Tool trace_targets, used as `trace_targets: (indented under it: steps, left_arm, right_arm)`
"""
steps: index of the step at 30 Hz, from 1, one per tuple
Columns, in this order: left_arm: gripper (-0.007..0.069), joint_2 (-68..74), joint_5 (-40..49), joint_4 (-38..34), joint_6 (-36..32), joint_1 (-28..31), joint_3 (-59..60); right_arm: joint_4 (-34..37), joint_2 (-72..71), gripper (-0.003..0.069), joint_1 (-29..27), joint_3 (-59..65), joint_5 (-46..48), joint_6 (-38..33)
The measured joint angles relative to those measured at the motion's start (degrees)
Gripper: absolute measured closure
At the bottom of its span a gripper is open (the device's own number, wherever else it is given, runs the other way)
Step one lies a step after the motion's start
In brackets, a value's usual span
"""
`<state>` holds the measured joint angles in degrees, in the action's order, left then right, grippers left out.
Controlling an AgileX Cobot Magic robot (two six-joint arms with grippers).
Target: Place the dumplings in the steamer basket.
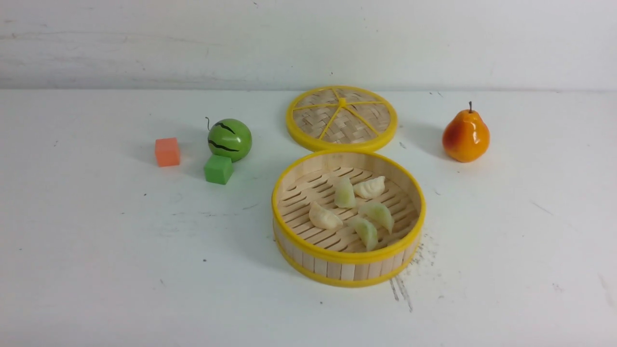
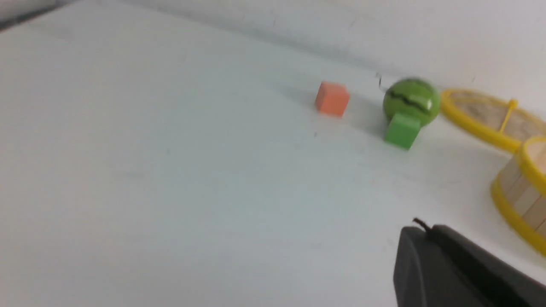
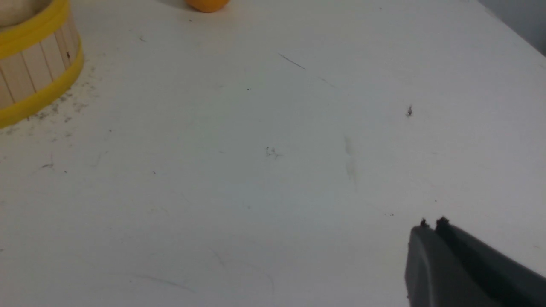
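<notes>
The steamer basket (image 1: 348,260) stands at the table's middle, round with yellow rims and a slat wall. Several pale dumplings (image 1: 345,193) lie on its slatted floor. Neither arm shows in the front view. In the left wrist view my left gripper (image 2: 426,229) is shut with nothing in it, hanging over bare table to the left of the steamer basket (image 2: 518,192). My right gripper (image 3: 431,224) is shut and empty too, over bare table to the right of the steamer basket (image 3: 34,68).
The woven lid (image 1: 342,118) lies flat just behind the basket. A toy watermelon (image 1: 230,140), a green cube (image 1: 218,169) and an orange cube (image 1: 167,152) sit at the left. A pear (image 1: 465,136) stands at the right.
</notes>
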<state>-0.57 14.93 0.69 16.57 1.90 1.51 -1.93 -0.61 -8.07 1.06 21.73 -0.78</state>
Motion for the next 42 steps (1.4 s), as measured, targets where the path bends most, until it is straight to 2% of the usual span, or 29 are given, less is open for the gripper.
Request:
trace_targets:
  steps: [5,42]
  left_arm:
    - [0.0638,0.0,6.67,0.0,-0.92,0.0,0.25]
    - [0.063,0.0,7.06,0.0,-1.62,0.0,0.25]
  right_arm:
    - [0.0,0.0,0.065,0.0,0.0,0.0,0.0]
    - [0.0,0.0,0.0611,0.0,0.0,0.0,0.0]
